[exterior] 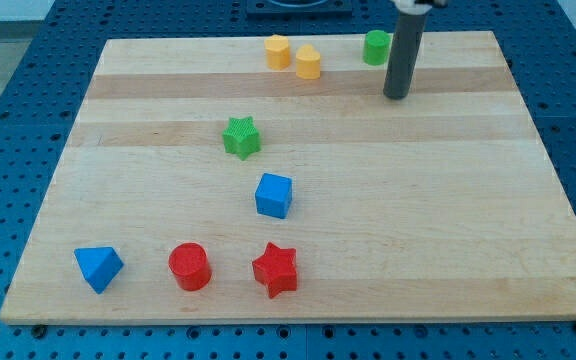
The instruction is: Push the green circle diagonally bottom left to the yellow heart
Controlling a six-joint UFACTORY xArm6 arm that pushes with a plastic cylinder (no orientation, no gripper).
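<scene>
The green circle (376,47) stands near the view's top edge of the wooden board, right of centre. Two yellow blocks sit to its left: one (278,51) further left and one (308,62) closer, slightly lower; which is the heart I cannot tell for sure, the closer one looks pointed. My tip (396,96) rests on the board just below and slightly right of the green circle, a small gap apart from it.
A green star (241,137) lies left of centre. A blue cube (274,195) sits below it. Along the view's bottom stand a blue triangle-like block (98,267), a red cylinder (190,266) and a red star (275,269). The board's edge (298,320) borders a blue perforated table.
</scene>
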